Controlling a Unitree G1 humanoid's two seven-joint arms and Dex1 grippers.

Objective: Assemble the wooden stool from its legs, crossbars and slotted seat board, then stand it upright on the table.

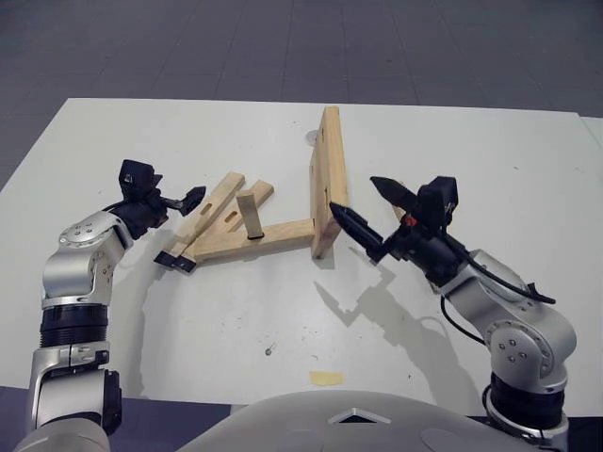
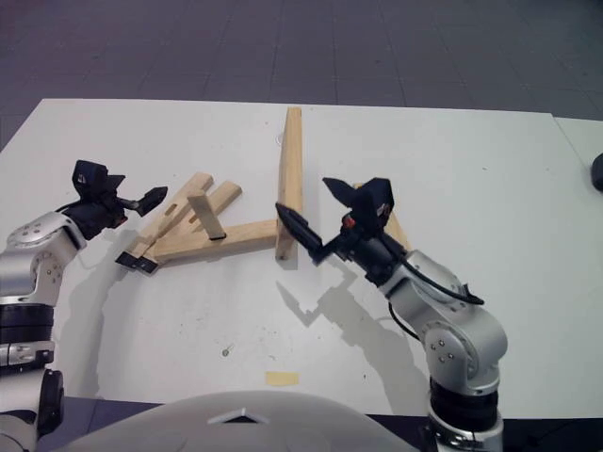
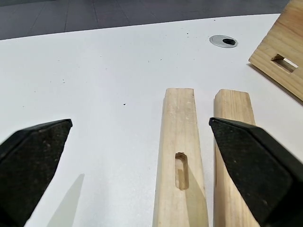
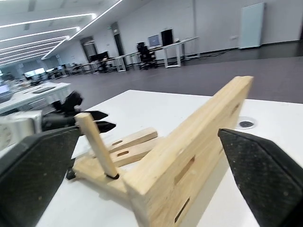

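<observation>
The slotted seat board (image 1: 327, 179) is standing on its long edge near the middle of the white surface (image 1: 471, 141), its slots showing in the right wrist view; a long leg (image 1: 259, 240) is lying flat with one end meeting the board's lower part and the other end pointing toward the robot's left; a short crossbar (image 1: 250, 215) is standing up out of that leg, leaning slightly; a pair of slotted legs (image 1: 217, 200) is lying side by side just beyond it, angled across the long leg's far end.

The left gripper (image 1: 184, 228) is hovering at the left end of these legs; its black fingers (image 3: 35, 165) are spreading wide apart and gripping nothing, and in the left wrist view the two slotted legs are lying between them, one finger overlapping the leg nearer to it.

The right gripper (image 1: 352, 192) is hanging just to the right of the seat board; its fingers (image 1: 363, 235) are also standing wide open and holding nothing; the lower fingertip is sitting right beside the board's face, and whether it is touching cannot be told.

A round cable grommet (image 3: 223, 41) is sitting in the surface behind the board; a small strip of yellow tape (image 1: 327, 379) is lying near the front edge.
</observation>
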